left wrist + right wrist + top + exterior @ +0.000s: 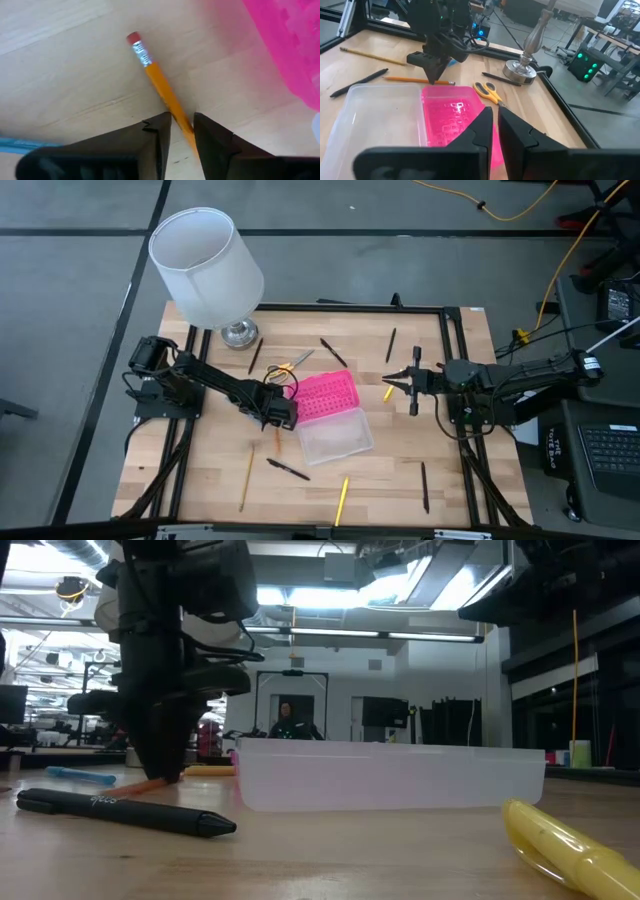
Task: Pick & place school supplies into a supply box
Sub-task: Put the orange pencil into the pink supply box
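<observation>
Left gripper down on an orange pencil beside the supply box.
Jaws narrowly parted, straddling the pencil lying flat on the counter; grip uncertain. Right gripper hovers past the box, jaws nearly closed, empty.

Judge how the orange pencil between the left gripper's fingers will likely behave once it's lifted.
The orange pencil looks straight and thin, so probably stiff and light. The left gripper straddles it away from the eraser end, so it may tilt in the grip. If dropped on the wooden table, it could roll.
</observation>
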Motion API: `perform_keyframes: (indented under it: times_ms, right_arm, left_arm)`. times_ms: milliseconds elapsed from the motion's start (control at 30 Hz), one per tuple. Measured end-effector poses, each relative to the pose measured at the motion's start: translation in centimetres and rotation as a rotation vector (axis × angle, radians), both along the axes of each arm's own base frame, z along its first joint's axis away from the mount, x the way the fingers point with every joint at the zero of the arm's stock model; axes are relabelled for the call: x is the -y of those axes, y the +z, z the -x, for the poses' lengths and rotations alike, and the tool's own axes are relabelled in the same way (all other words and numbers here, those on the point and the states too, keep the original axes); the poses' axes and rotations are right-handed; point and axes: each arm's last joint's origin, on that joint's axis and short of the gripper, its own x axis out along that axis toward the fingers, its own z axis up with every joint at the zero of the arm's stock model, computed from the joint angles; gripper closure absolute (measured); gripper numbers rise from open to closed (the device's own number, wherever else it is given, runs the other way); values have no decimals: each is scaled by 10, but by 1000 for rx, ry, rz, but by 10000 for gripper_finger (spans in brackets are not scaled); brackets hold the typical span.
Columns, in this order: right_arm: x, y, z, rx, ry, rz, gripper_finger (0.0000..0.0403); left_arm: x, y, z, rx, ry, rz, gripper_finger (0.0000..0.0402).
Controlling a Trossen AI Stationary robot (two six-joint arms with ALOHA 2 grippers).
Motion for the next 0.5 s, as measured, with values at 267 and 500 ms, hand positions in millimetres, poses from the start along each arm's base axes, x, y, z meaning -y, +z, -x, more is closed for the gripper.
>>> perform_keyframes:
  times_ms: [267, 500]
  right_arm:
    - [0, 0, 0, 0, 0, 0, 368]
    - [0, 0, 0, 1, 0, 0, 368]
  left_arm:
    - [0, 0, 1, -3, -39, -27, 346]
    - [-1, -1, 1, -1, -40, -40, 363]
